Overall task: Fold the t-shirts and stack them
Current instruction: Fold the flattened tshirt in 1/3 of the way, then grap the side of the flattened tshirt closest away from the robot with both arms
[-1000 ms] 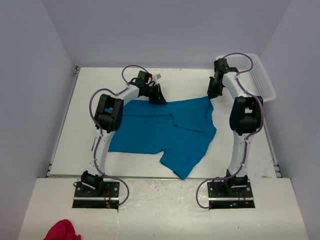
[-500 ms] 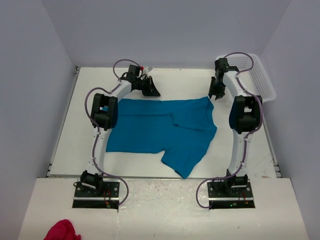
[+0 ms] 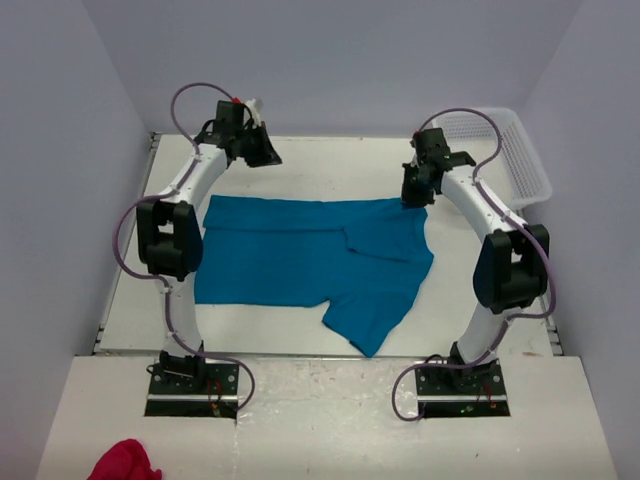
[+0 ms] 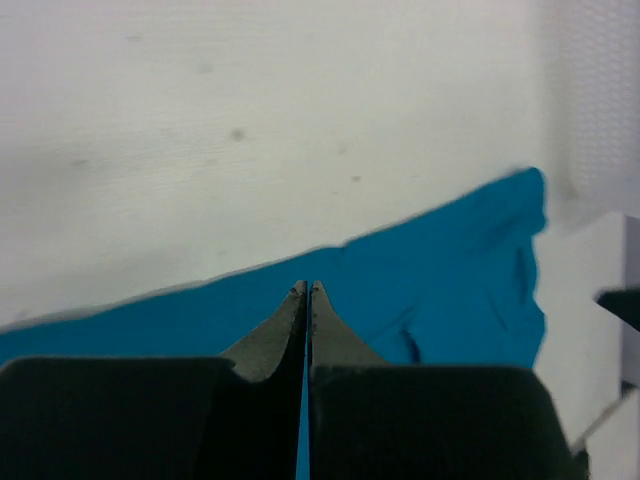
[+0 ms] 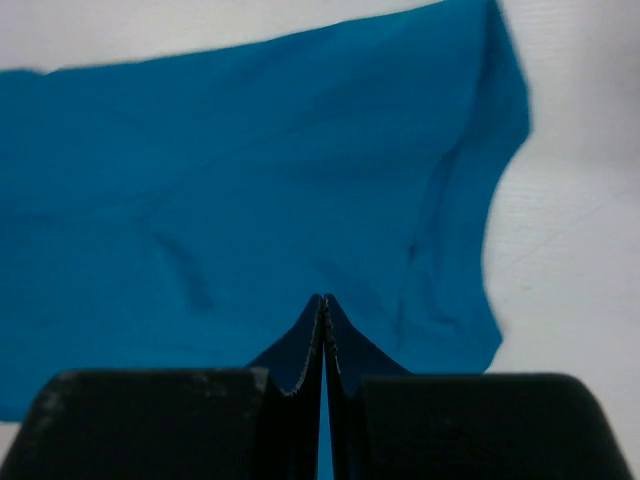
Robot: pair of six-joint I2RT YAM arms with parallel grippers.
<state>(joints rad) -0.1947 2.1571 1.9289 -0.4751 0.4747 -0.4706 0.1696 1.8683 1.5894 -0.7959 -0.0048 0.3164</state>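
One teal-blue t-shirt lies spread on the white table, with a flap folded over on its right part and one end pointing toward the near edge. My left gripper is shut and empty, lifted above the bare table behind the shirt's far left edge. In the left wrist view its fingertips meet over the shirt's far edge. My right gripper is shut at the shirt's far right corner. In the right wrist view it hangs over the fabric with nothing seen between the tips.
A white mesh basket stands at the table's back right, just behind the right arm. A pink-red cloth lies on the platform at the near left, outside the table. Grey walls close in the table at the back and both sides.
My left arm has swung back and to the left, away from the shirt's far edge. The shirt's left part now lies less covered by the arm. My right gripper has shifted slightly left.
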